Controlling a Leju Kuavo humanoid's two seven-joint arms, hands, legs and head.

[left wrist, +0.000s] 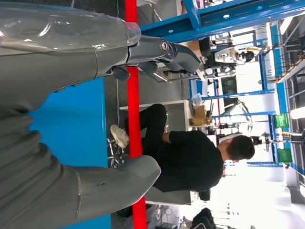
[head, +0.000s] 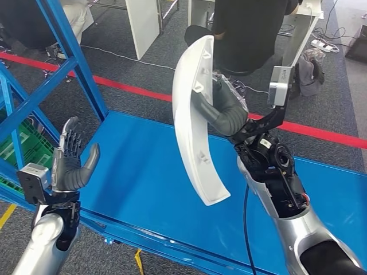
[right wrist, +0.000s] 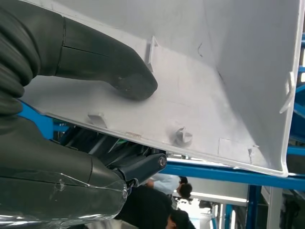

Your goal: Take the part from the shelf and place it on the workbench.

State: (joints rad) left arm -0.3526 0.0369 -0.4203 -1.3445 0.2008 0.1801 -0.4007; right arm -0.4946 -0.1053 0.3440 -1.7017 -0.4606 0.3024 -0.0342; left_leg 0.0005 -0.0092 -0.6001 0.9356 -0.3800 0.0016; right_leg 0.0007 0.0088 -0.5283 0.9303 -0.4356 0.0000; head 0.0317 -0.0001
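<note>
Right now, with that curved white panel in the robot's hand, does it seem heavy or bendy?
Probably light: the right hand alone holds the white panel up. Likely stiff, as it keeps its curve unsupported. Set on the blue workbench, it might rock.

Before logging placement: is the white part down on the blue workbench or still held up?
Held up: the right hand grips the white part upright above the workbench.

No text, label, brand, number or sign can be read in any of the views; whatever markings there may be are too small or blurred.
</note>
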